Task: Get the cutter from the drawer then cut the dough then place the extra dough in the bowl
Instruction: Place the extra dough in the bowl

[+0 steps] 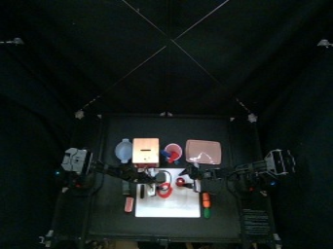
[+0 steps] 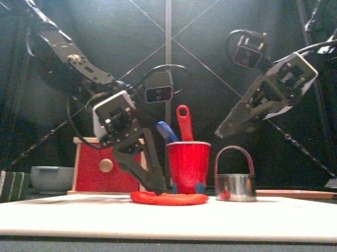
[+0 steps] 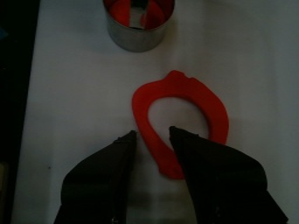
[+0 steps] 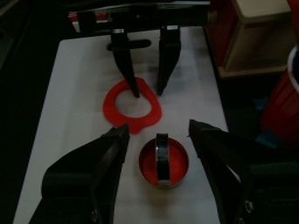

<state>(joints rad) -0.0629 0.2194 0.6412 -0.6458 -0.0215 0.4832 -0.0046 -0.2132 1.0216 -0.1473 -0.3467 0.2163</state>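
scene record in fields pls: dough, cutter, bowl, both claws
dough ring: red, flat on the white board
cutter: upright on the board, apart from the ring, red inside
bowl: back left of the table, ring not in it
left claw: open, tips down astride the ring's band
right claw: open, over the cutter

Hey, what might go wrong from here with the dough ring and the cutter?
1. The left gripper straddles just one side of the thin dough ring; lifted from there, it may stretch or tear.
2. Red dough seems to sit inside the cutter, between the right gripper's open jaws; it may stick and rise with the cutter.
3. The wooden box stands between the ring and the bowl; the left arm might knock it heading for the bowl.
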